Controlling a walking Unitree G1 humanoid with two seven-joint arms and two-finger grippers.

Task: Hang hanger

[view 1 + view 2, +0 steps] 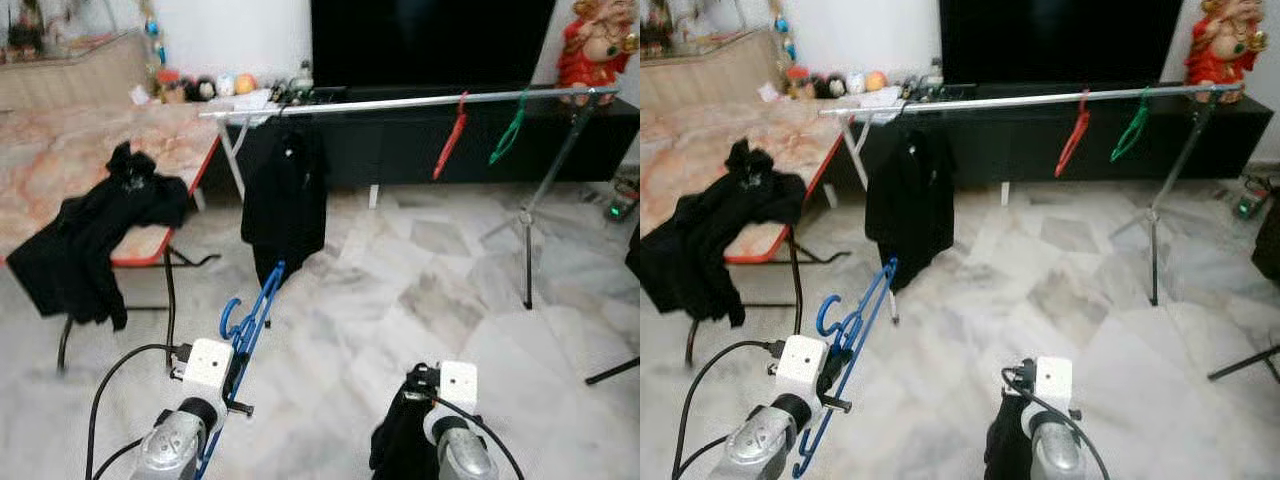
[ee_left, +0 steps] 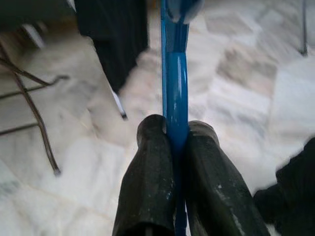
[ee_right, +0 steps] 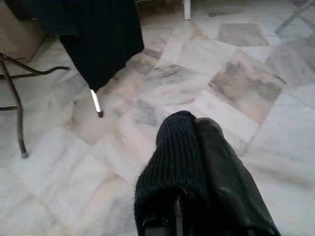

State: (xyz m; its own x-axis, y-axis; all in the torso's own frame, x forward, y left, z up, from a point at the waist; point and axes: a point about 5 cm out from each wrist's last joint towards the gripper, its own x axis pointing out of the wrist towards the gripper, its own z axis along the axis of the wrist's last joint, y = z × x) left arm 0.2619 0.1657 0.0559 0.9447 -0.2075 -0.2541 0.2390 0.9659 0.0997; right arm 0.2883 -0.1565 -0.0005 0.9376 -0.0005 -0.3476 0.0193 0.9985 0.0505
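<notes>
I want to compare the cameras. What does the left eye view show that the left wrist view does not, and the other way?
Left eye view alone: the rail with a red hanger and a green hanger, plus the right gripper holding black cloth.

Left wrist view alone: the fingers pressed onto the hanger from both sides.

Both: the left gripper holding the blue hanger, and the hung garment.

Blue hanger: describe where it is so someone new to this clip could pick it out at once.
Start at the long silver clothes rail in front of the dark TV cabinet, then drop to the near marble floor. The blue hanger is clamped in the left gripper. The red hanger and green hanger hang on the rail; this one is off it.
</notes>
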